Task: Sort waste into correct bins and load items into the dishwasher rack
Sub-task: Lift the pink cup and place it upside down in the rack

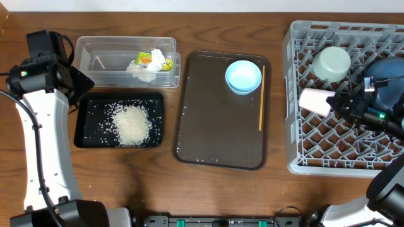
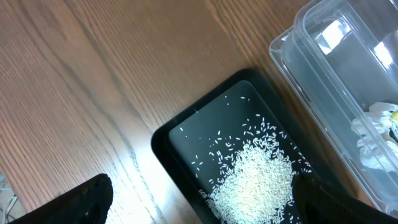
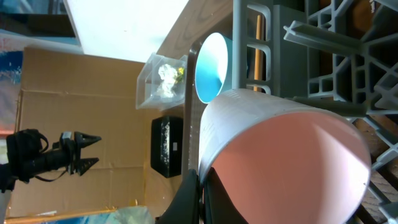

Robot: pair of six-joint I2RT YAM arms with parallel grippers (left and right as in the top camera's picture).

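My right gripper (image 3: 202, 193) is shut on the rim of the pink cup (image 3: 286, 155), which lies on its side over the grey dishwasher rack (image 1: 297, 145). A mint-green bowl (image 1: 332, 63) and a dark blue bowl (image 1: 388, 85) sit in the rack. My left gripper (image 2: 205, 205) hangs open over the left end of the black tray (image 2: 168, 140), which holds a heap of rice (image 2: 255, 180). The clear tub (image 1: 95, 60) holds tissue and a yellow-green wrapper (image 1: 151, 62). A small light blue bowl (image 1: 243, 76) and an orange stick (image 1: 261, 98) lie on the brown tray (image 1: 208, 126).
Scattered rice grains dot the brown tray near its front edge. A cardboard wall stands beyond the table's left side in the right wrist view. Bare wood lies left of the black tray (image 2: 74, 93).
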